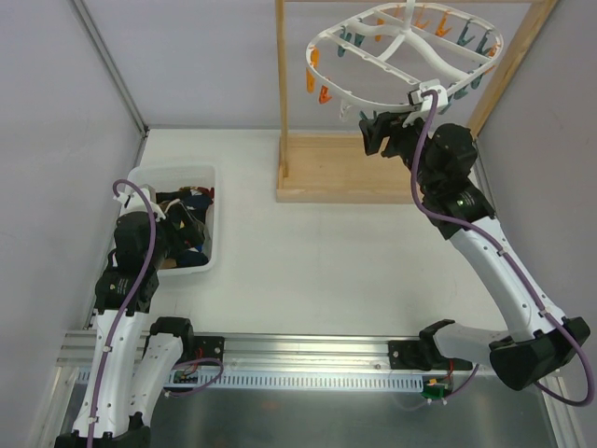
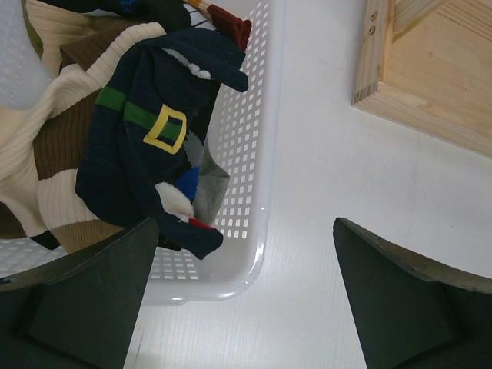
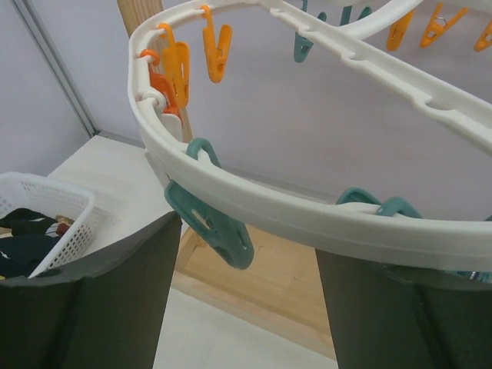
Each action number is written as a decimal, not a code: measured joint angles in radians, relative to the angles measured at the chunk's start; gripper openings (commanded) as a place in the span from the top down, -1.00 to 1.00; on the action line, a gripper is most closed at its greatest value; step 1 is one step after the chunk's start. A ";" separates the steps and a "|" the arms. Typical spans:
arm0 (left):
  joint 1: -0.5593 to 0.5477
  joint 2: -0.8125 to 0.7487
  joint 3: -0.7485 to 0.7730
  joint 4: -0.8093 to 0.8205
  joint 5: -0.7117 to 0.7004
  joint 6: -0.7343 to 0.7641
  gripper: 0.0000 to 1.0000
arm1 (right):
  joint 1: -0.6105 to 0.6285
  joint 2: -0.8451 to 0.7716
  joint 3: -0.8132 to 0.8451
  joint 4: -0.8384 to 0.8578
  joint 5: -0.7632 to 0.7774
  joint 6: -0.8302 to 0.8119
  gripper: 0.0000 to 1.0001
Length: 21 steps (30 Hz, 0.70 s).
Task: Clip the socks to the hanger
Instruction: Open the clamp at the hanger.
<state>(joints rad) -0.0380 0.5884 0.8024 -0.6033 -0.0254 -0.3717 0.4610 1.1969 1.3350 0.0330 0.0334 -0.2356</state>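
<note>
- Grey walls close in a white desk (image 1: 308,261), with both arm bases at its near edge.
- Nearest, the left hand (image 2: 244,254) is spread wide and empty. It hovers over the near right corner of the white basket (image 2: 257,154) on the desk's left side.
- The socks (image 2: 146,146) lie heaped in that basket, below and to the left of the gap between this hand's fingers. The top navy one has its long axis slanting from the basket's far side down to its near wall, one end close beside the left finger.
- The left arm is by far the nearer to the socks. A pick would likely call for a small shift leftward, then a drop.
- Farther off and raised, the right hand (image 3: 246,246) is spread and holds nothing. It sits just under the near rim of the hanger (image 3: 307,219), with a teal peg (image 3: 219,231) dangling between its fingers.
- The hanger hangs from the wooden stand (image 1: 336,168) at the far side. Its oval runs left to right, and its pegs point down.
</note>
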 measured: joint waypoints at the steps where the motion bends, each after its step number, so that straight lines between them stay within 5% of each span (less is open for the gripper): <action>1: 0.000 0.000 0.000 0.000 0.000 0.000 -0.99 | 0.000 0.000 -0.005 0.013 0.000 0.007 -0.46; 21: 0.000 -0.013 0.000 0.000 0.001 0.016 -0.99 | 0.000 -0.001 -0.056 0.166 -0.113 0.005 -0.46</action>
<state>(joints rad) -0.0380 0.5751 0.8024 -0.6029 -0.0242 -0.3553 0.4606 1.1961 1.2785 0.1989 -0.0792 -0.2302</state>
